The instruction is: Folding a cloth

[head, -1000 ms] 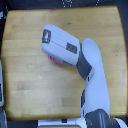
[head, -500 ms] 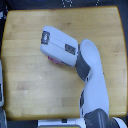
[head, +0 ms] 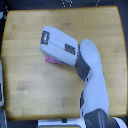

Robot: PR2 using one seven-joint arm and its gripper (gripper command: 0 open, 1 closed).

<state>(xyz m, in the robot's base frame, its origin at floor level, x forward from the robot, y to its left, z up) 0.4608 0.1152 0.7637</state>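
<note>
Wood everywhere here: we're looking straight down on a table (head: pixel 30 75) with a light, honey-coloured top, faint grain running across it, rounded corners and a smooth, slightly shiny finish. Around its edges we only get dark floor or background at the far side and some pale, blurry shapes along the exterior view's left and near edges, too fuzzy for us to name.

The arm (head: pixel 92 95) comes up from the near right, a chunky white tube with grey joints, ending in a boxy white block with dark patches on it. That block covers the hand (head: pixel 50 47), so we honestly cannot tell whether the fingers are wide, narrow or pinching anything.

The cloth (head: pixel 51 60) is almost entirely hidden. We just see a small bright pink sliver poking out from under the near-left edge of the white block, roughly mid-table. It looks thin, soft and plain, lying flat on the wood as far as we can make out.
</note>
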